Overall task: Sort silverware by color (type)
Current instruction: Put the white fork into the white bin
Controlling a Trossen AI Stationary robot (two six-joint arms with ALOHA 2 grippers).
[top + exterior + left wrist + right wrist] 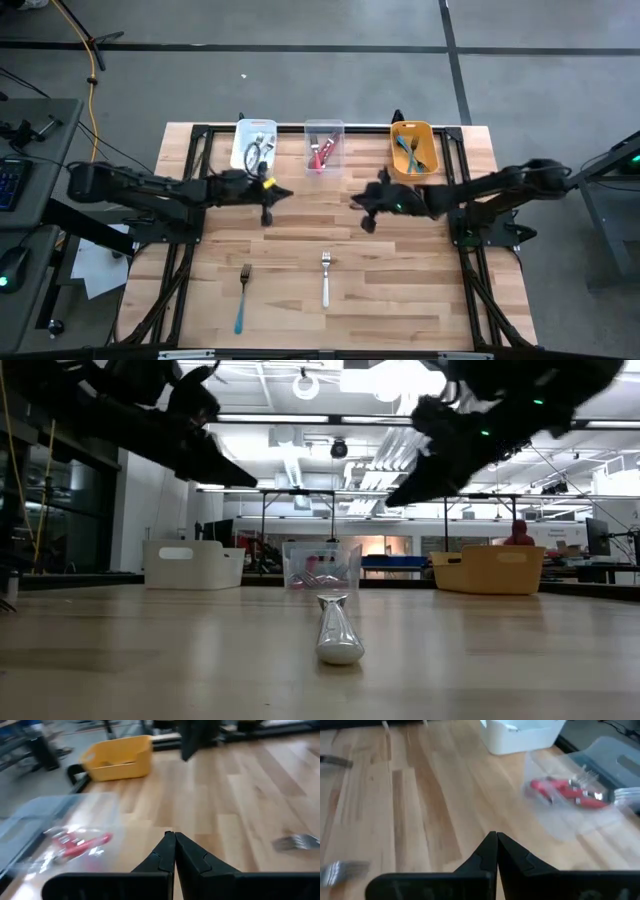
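Well, left gripper (266, 214): fingers (162, 852) pressed together with nothing between them, hanging above the table (400, 300) just in front of the white bin (254, 145).
Right gripper (367, 221): fingers (485, 851) likewise closed and empty, near the orange bin (413, 150), held off the wood.
Loose silverware: a teal-handled fork (242, 297) and a white-handled fork (325, 278) lie flat, well apart from both sets of fingers, toward the near edge.
Already binned: red-handled forks (320, 153) in the clear bin (323, 146) between the two grippers; teal ones in the orange bin; others in the white bin.
Progress: my guess is two pieces are left to sort.
Risk: a thin handle lying flush on wood may skid away if the fingers close off-centre or come down too shallow.
Second risk: both arms reaching toward the middle could crowd each other, since the forks lie close together.
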